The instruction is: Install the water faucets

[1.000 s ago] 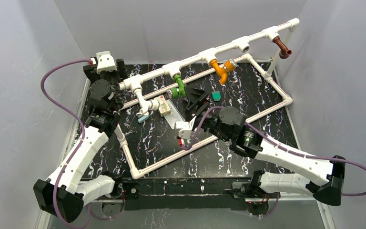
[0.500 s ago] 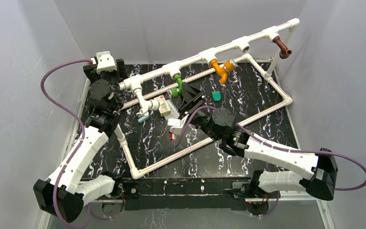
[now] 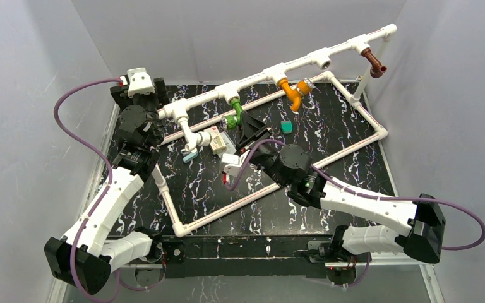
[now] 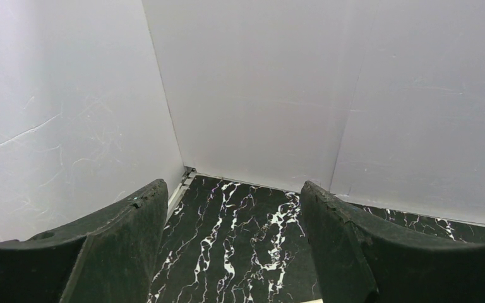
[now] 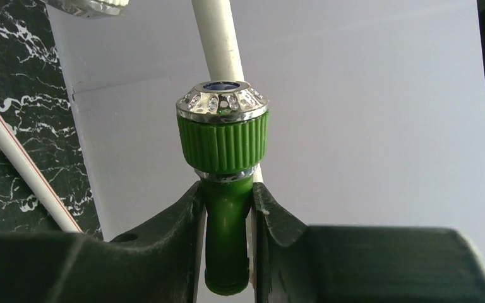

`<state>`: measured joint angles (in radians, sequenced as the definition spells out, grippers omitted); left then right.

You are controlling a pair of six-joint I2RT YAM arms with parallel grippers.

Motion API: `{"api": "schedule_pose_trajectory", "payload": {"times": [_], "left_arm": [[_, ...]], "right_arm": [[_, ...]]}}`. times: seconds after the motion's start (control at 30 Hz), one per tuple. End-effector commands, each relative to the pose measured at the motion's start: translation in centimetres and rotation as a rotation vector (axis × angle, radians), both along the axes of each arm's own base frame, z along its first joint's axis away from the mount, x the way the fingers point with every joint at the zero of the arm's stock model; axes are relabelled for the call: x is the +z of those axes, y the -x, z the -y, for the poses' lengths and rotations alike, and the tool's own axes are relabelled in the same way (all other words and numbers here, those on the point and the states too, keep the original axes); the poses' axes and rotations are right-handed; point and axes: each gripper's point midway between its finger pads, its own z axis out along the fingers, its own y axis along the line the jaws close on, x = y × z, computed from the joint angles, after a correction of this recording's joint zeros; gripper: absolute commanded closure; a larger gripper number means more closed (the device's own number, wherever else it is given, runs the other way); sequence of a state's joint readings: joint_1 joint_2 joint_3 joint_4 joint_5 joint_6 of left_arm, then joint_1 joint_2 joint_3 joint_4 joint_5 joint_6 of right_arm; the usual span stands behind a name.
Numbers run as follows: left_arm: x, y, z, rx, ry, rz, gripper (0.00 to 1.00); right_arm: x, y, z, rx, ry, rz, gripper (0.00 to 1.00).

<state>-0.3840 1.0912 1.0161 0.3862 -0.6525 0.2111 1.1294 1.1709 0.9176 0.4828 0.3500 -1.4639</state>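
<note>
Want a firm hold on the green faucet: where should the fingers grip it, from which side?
On the green faucet, take the slim neck under the ribbed knob, from the near side, as the right gripper does; the wider knob blocks slipping.

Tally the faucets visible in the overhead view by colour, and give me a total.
green faucet: 1
orange faucet: 1
brown faucet: 1
white faucet: 1
Total: 4
</note>
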Motion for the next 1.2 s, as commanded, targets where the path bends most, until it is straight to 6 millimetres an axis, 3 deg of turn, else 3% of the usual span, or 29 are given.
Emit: {"api": "schedule_pose_trajectory", "payload": {"times": [0.0,0.27,0.53,1.17], "left_arm": [[-19.6,2.0,1.6,-0.098,-0.244,-0.653,0.26],[-19.5,2.0,1.5,-0.096,-0.244,-0.651,0.26],[-19.4,2.0,1.6,-0.1,-0.241,-0.648,0.26],[-19.4,2.1,1.6,-0.101,-0.239,-0.648,0.26]], "right_arm": [[1.2,0.2,0.2,0.004,-0.178,-0.033,0.99],[2.0,0.4,0.2,0.061,-0.546,-0.256,0.99],[3.6,1.1,-0.2,0.193,-0.962,-0.585,0.99],[3.9,1.3,1.0,0.42,-1.968,-1.287,0.99]]}}
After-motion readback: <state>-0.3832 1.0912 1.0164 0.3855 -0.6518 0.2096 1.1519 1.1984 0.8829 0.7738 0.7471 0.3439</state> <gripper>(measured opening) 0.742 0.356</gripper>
